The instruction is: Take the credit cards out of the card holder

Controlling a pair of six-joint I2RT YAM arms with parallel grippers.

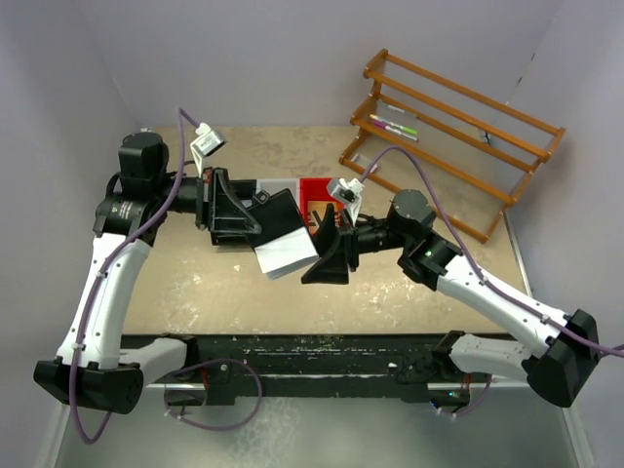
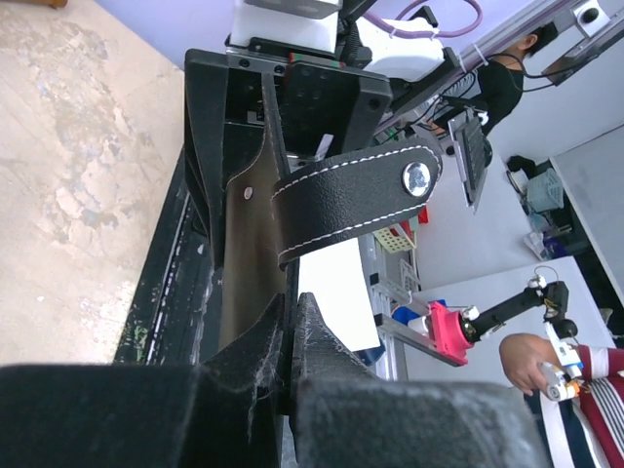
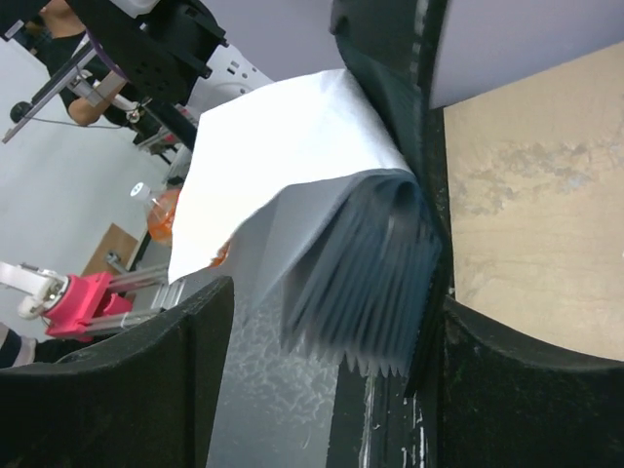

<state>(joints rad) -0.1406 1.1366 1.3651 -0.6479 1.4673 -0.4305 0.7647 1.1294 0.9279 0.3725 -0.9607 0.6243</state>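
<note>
The black card holder (image 1: 281,216) hangs above the table's middle, with my left gripper (image 1: 255,214) shut on one of its flaps. In the left wrist view the jaws (image 2: 291,314) pinch the thin black leather, and the stitched strap (image 2: 351,200) with its round snap (image 2: 417,177) juts out to the right. Pale grey-blue credit cards (image 1: 286,255) stick out of the holder's lower edge. My right gripper (image 1: 323,255) stands open around them. In the right wrist view the fanned cards (image 3: 375,278) lie between the spread fingers (image 3: 336,297), beside the holder's black wall (image 3: 414,127).
Joined trays, red (image 1: 314,193) and white-grey (image 1: 279,185), lie on the table just behind the held holder. A wooden rack (image 1: 453,127) with pens stands at the back right. The table's dark front rail (image 1: 312,351) runs between the arm bases.
</note>
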